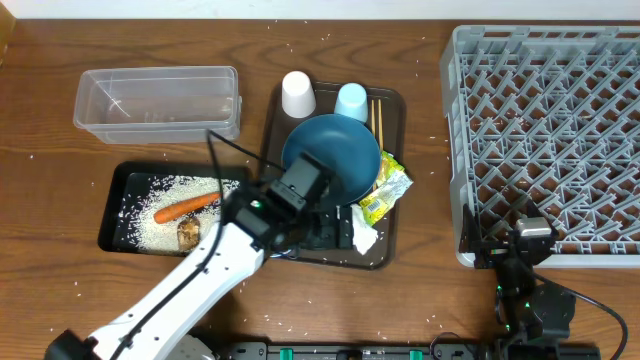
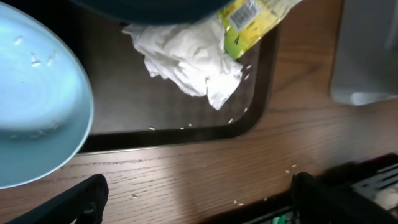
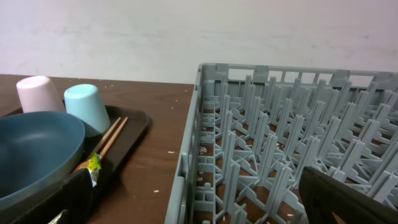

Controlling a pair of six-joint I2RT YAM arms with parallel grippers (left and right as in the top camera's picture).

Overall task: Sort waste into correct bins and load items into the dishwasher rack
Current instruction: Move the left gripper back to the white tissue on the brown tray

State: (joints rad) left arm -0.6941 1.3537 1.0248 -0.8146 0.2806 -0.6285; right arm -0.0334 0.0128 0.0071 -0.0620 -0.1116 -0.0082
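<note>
The left gripper (image 2: pixel 199 185) hangs with its jaws spread wide and empty over the near edge of the brown serving tray (image 1: pixel 393 120). The light blue bowl (image 2: pixel 31 93) seems to sit toward the tray's near left corner, though the arm hides it from above, with the crumpled tissue (image 2: pixel 186 62) and foil wrapper (image 1: pixel 385 190) toward the near right corner. The carrot (image 1: pixel 185 207) and brown lump (image 1: pixel 188 232) lie among rice (image 1: pixel 150 200) in the black tray (image 1: pixel 112 225), the clear tub (image 1: pixel 160 100) behind it; the right gripper (image 3: pixel 194 177), open and empty, sits at the dishwasher rack's (image 1: pixel 545 100) near left corner.
</note>
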